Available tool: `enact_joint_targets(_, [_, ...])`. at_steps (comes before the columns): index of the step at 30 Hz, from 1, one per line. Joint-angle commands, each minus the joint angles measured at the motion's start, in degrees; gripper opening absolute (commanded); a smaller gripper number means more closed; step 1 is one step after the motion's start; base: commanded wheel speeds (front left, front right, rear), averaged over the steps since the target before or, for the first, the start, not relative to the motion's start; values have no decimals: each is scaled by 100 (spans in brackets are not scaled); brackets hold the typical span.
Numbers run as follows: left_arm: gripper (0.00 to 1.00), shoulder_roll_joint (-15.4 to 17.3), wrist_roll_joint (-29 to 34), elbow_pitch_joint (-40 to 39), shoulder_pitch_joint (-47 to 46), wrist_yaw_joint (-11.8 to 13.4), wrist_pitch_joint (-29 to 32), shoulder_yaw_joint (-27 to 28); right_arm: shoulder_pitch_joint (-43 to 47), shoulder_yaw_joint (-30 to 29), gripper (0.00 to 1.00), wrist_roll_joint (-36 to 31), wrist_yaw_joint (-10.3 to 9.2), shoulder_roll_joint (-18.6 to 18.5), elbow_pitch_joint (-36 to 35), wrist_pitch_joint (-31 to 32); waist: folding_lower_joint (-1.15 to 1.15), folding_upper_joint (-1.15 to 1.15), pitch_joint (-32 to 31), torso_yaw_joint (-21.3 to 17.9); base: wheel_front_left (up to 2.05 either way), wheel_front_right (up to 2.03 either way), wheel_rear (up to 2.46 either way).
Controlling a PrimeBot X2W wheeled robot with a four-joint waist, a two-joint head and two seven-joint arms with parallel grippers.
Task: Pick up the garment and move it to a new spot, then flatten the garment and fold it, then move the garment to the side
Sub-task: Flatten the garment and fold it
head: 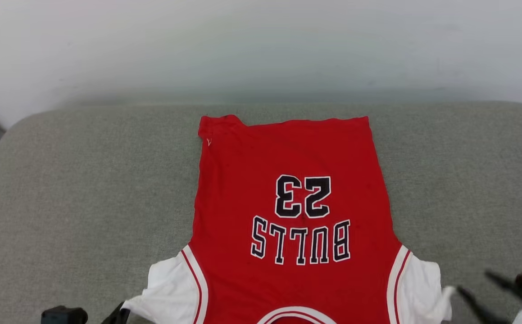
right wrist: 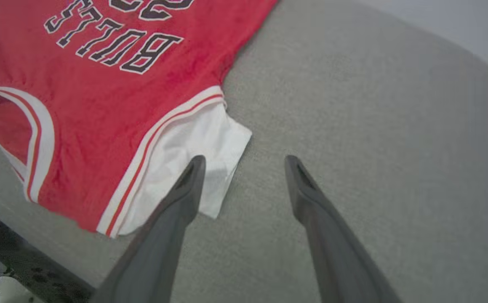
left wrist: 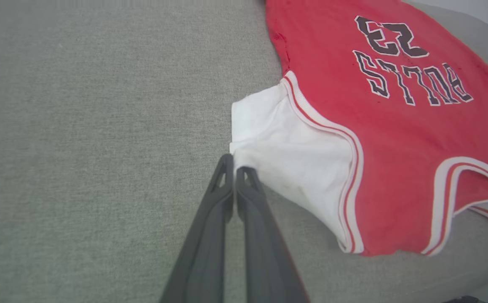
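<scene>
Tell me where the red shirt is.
The red shirt lies flat on the grey cushion, right of centre in the head view, collar nearest the robot, left gripper pinching its sleeve corner.

Soft even light, faint shadows — right end effector (head: 473,281) blurred

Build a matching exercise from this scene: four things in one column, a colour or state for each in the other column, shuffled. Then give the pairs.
Column one:
1. left gripper
2. right gripper
3. garment sleeves
4. table top

Column two:
A. grey
B. open, fingers apart
C. white
D. shut on a sleeve corner

Pairs: 1-D, 2-B, 3-C, 4-A
</scene>
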Motion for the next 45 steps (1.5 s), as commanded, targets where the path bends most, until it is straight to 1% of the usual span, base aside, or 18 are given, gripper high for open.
enact_joint_targets(1, [0, -9, 90, -35, -90, 34, -14, 13, -202, -136, 100, -44, -4, -19, -118, 23, 0, 0, 76, 24, 0, 0, 0])
enact_joint_targets(3, [0, -50, 206, -105, -201, 53, -14, 40, -458, -427, 100, -98, -4, -54, -325, 113, 0, 0, 196, 66, 0, 0, 0])
enact_joint_targets(7, [0, -137, 442, -282, -431, 73, -14, 127, -1329, -973, 100, -310, -4, -150, -693, 328, 0, 0, 553, 199, 0, 0, 0])
enact_joint_targets(10, [0, -201, 644, -414, -604, 68, -14, 202, -2180, -1157, 100, -342, -4, -137, -786, 658, 0, 0, 855, 348, 0, 0, 0])
enact_joint_targets(13, [0, -272, 818, -565, -784, 55, -14, 291, -3102, -1141, 100, -236, -4, -211, -750, 1194, 0, 0, 1211, 523, 0, 0, 0])
enact_joint_targets(17, [0, -399, 1006, -745, -970, 25, -14, 385, -4347, -688, 100, 17, -4, -295, -384, 2199, 0, 0, 1665, 751, 0, 0, 0])
enact_joint_targets(22, [0, -580, 1220, -961, -1226, -50, -14, 478, -5741, -75, 100, 640, -4, -274, 309, 3867, 0, 0, 2228, 1057, 0, 0, 0])
enact_joint_targets(24, [0, -640, 1311, -1026, -1323, -73, -14, 539, -6207, 87, 100, 699, -3, -290, 556, 4566, 0, 0, 2444, 1173, 0, 0, 0])
enact_joint_targets(26, [0, -723, 1397, -1103, -1408, -95, -14, 592, -6623, 134, 100, 662, -3, -178, 856, 5193, 0, 0, 2670, 1279, 0, 0, 0])
enact_joint_targets(28, [0, -792, 1468, -1163, -1471, -134, -14, 668, -6958, 208, 100, 522, -3, -70, 1047, 5639, 0, 0, 2865, 1372, 0, 0, 0])
enact_joint_targets(32, [0, -939, 1624, -1274, -1568, -213, -14, 753, -7485, 164, 100, 221, -3, 110, 1450, 6237, 0, 0, 3236, 1536, 0, 0, 0])
enact_joint_targets(37, [0, -1073, 1808, -1346, -1695, -336, -14, 782, -7819, 141, 100, -188, -3, 287, 1837, 6429, 0, 0, 3601, 1708, 0, 0, 0])
enact_joint_targets(40, [0, -1138, 1863, -1400, -1728, -391, -14, 831, -7755, 115, 100, -297, -3, 357, 2034, 6420, 0, 0, 3750, 1771, 0, 0, 0])
enact_joint_targets(43, [0, -1267, 1794, -1444, -1706, -461, -14, 876, -7441, 179, 100, -303, -3, 362, 2220, 6456, 0, 0, 3822, 1816, 0, 0, 0])
enact_joint_targets(45, [0, -1238, 1866, -1407, -1714, -460, -14, 909, -7203, 200, 100, -275, -2, 345, 2312, 6492, 0, 0, 3835, 1839, 0, 0, 0])
